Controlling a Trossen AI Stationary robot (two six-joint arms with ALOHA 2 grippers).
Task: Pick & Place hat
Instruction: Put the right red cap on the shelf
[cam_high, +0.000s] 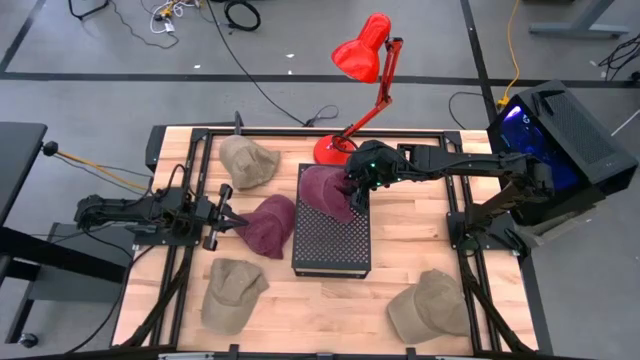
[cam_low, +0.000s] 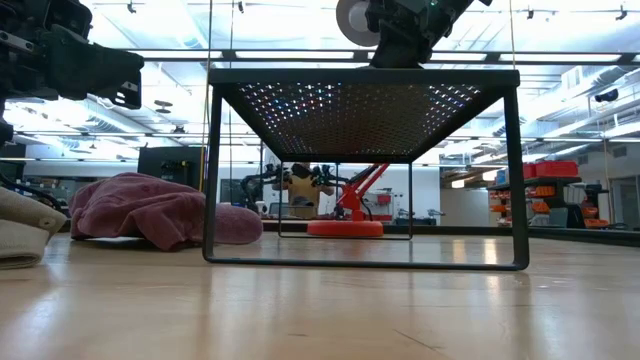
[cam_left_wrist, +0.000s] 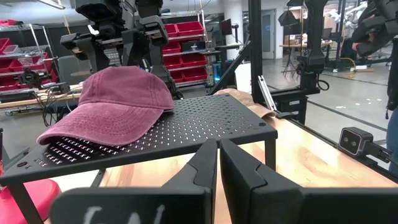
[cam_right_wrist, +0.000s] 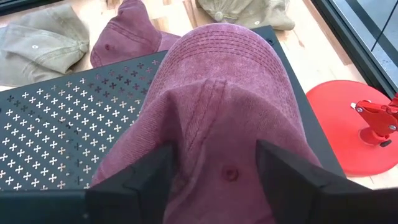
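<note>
A maroon hat (cam_high: 326, 192) lies on the far left corner of a black perforated stand (cam_high: 335, 245), resting on its brim and lower rim (cam_left_wrist: 93, 134). My right gripper (cam_right_wrist: 214, 149) is open above it, one finger on either side of the crown near the top button (cam_right_wrist: 231, 172). A second maroon hat (cam_high: 270, 225) lies on the table left of the stand. My left gripper (cam_high: 232, 222) is shut and hovers just left of that hat, pointing toward the stand (cam_left_wrist: 205, 121). My right gripper comes at the maroon hat's crown (cam_right_wrist: 211, 124) slanting down from the table's right, with its open fingers (cam_right_wrist: 143, 180) on either side of it. I cannot tell whether they touch the cloth. The hat lies flat on the stand.
Tan hats lie at the far left (cam_high: 247, 160), near left (cam_high: 232, 292) and near right (cam_high: 430, 305) of the table. A red desk lamp (cam_high: 365, 60) has its base (cam_high: 330, 150) just beyond the stand. The stand's near half is bare.
</note>
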